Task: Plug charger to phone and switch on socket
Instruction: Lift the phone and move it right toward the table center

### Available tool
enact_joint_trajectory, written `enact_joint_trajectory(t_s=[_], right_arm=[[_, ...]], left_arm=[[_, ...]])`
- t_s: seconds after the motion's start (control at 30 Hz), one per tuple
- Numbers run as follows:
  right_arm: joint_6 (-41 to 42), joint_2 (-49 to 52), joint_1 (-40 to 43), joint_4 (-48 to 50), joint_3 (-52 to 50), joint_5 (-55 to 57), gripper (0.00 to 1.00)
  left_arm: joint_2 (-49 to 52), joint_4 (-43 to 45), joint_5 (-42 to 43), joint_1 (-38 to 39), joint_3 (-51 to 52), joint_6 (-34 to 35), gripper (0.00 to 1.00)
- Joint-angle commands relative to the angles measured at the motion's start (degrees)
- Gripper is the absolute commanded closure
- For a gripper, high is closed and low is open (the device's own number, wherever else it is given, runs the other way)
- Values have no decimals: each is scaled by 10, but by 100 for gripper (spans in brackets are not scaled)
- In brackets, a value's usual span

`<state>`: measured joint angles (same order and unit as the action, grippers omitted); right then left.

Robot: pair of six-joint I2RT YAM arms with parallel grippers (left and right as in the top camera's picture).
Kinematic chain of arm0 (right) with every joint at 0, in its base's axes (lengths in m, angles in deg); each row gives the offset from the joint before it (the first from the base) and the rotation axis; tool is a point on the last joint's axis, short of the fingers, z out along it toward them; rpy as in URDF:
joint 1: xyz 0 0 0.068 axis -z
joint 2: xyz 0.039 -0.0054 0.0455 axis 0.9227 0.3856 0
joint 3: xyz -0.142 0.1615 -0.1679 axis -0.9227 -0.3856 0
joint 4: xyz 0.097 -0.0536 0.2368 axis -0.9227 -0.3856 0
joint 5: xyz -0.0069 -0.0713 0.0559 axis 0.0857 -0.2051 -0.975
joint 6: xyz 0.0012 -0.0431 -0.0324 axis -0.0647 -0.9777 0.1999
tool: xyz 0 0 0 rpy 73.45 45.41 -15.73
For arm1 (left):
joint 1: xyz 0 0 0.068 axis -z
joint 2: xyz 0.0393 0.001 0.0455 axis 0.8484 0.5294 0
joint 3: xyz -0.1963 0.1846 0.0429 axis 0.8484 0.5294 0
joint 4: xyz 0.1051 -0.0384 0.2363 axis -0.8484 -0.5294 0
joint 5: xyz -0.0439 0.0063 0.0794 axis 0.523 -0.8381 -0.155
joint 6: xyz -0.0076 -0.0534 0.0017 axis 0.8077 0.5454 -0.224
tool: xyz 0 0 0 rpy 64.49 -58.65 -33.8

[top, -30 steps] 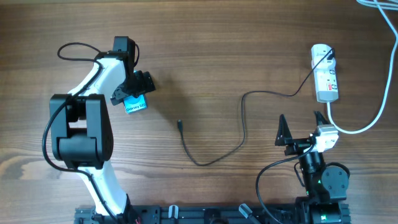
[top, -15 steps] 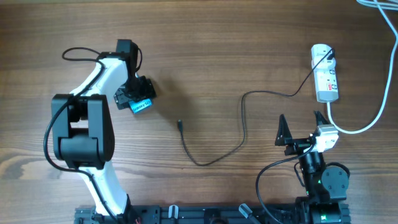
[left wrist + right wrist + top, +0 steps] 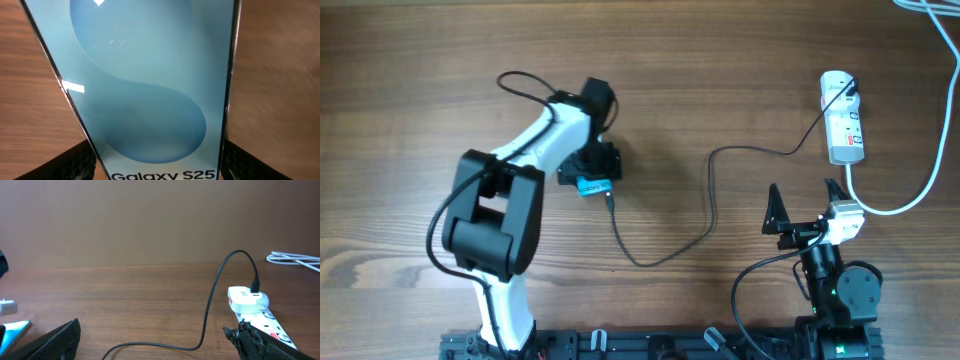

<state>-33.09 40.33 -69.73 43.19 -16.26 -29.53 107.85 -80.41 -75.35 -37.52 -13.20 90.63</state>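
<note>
1. Left of centre, the left gripper (image 3: 594,172) reaches over the wooden table (image 3: 720,60). It is clenched on the phone (image 3: 591,186), gripping its long edges. In the wrist view the cyan screen fills the picture, with "Galaxy S25" printed near the end between the black fingers (image 3: 75,162).
2. Just beside the phone's near end lies the metallic tip (image 3: 609,198) of the charger (image 3: 640,263). I cannot tell whether tip and phone touch.
3. The charger's thin black cable loops slack across the middle of the table. It then runs right to its black plug (image 3: 255,285) at the far end of the socket (image 3: 843,125).
4. The right gripper (image 3: 802,188) sits near the front edge, released, jaws spread wide with nothing between them.
5. The socket lies flat beyond it, at the right.
6. A thick white cord (image 3: 920,198) curves right from the socket's near end.
</note>
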Motion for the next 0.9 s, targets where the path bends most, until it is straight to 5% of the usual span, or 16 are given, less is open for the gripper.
enact_joint_trajectory(t_s=[0.0,0.13,0.2,0.7,0.87], right_arm=[[-8,-4,4,2,0,-6,0],[-8,-4,4,2,0,-6,0],[-8,-4,4,2,0,-6,0],[-8,-4,4,2,0,-6,0],[-8,-4,4,2,0,-6,0]], left_arm=[[8,3,21,41,15,-2,19],[8,20,16,58,15,2,14],[8,31,13,57,15,2,0],[8,140,-76,37,15,76,0],[8,92,-76,23,15,117,0]])
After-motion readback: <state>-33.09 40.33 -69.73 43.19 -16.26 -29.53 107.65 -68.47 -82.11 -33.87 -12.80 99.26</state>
